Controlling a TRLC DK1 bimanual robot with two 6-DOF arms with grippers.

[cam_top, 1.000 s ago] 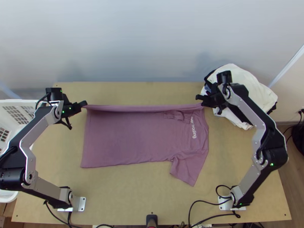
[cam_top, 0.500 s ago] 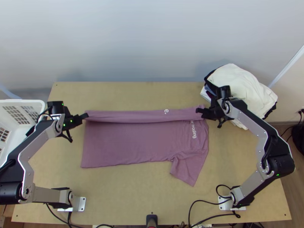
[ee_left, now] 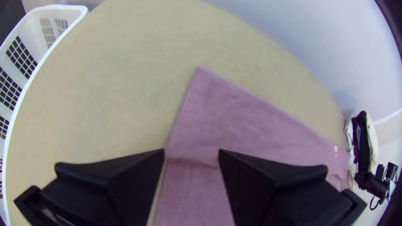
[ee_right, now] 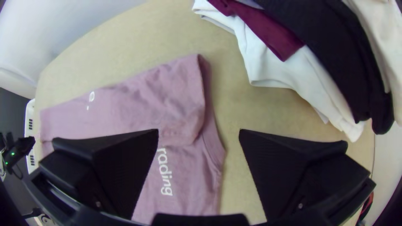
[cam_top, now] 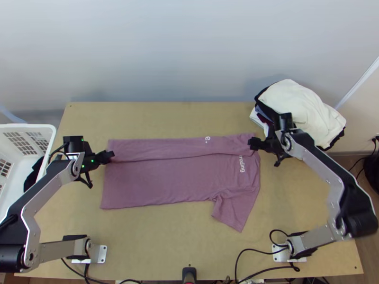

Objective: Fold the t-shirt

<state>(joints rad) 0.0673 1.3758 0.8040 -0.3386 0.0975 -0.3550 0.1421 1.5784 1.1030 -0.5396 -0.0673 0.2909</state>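
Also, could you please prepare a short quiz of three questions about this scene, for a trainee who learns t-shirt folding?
1. True or false: the left claw and the right claw are both open.
2. In the top view, by which part of the table is the pile of clothes?
a) far left corner
b) far right corner
c) middle of the near edge
3. Fill in: the t-shirt has its ____ long side folded over toward its middle.

Key: 1 true; 2 b; 3 far

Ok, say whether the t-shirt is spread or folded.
Partly folded: a strip along the far side of the t-shirt lies turned over onto the body, while the near sleeve is still spread out.
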